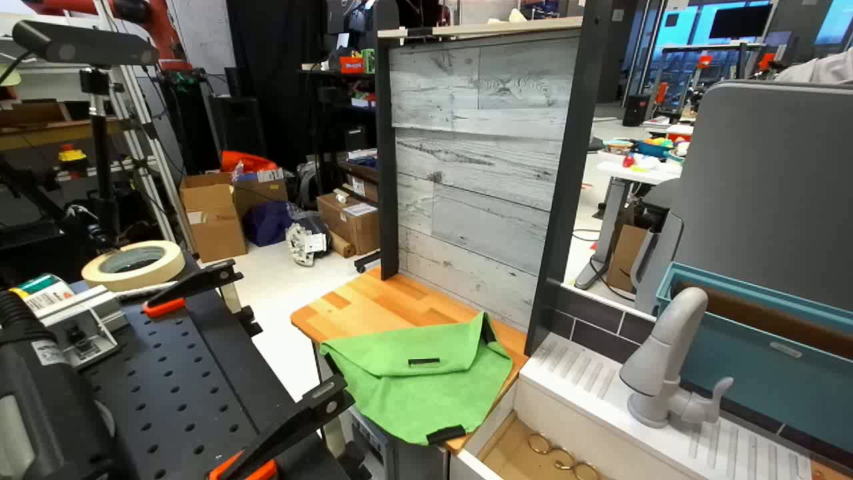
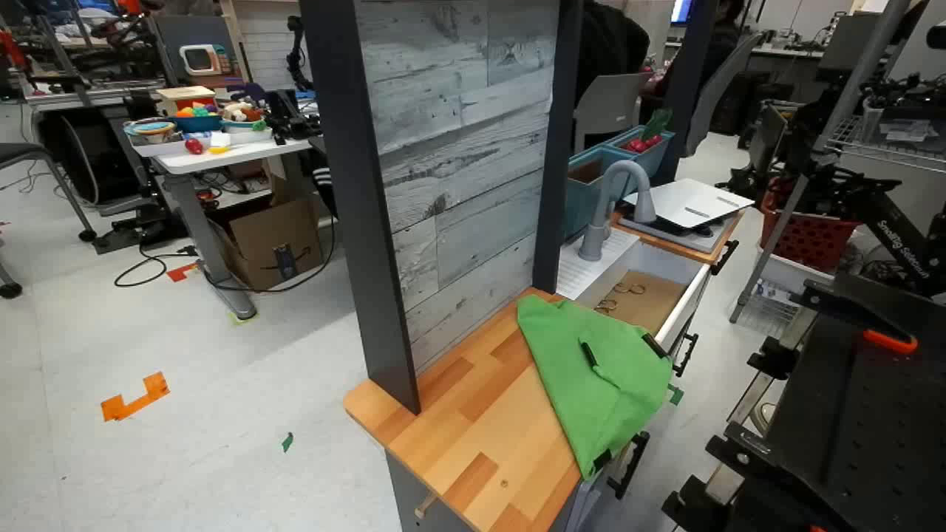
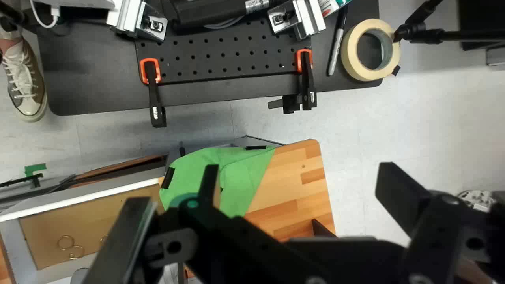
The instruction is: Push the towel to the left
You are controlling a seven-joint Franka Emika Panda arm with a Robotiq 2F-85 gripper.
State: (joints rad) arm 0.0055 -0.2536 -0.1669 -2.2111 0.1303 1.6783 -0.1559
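Observation:
The lime-green towel (image 1: 413,403) lies wrinkled, with black strips on it, on the orange-brown wooden board (image 1: 373,310). It covers the board's sink end and hangs over the front edge. It also shows in an exterior view (image 2: 606,377), where the bare part of the board (image 2: 488,421) lies to its left. In the wrist view my gripper (image 3: 300,165) is wide open and empty, seen above the board. One finger overlaps the towel (image 3: 244,177) in the picture, and the other is over the floor. The lower left of the towel is hidden by the gripper there. Neither exterior view shows the gripper.
A grey wood-look panel (image 1: 480,153) stands upright along the board's back edge. Beside the towel are an open white drawer (image 2: 687,299) with metal rings and a grey faucet (image 1: 656,373). A black table (image 3: 98,83) with clamps (image 3: 154,94) stands across a narrow gap.

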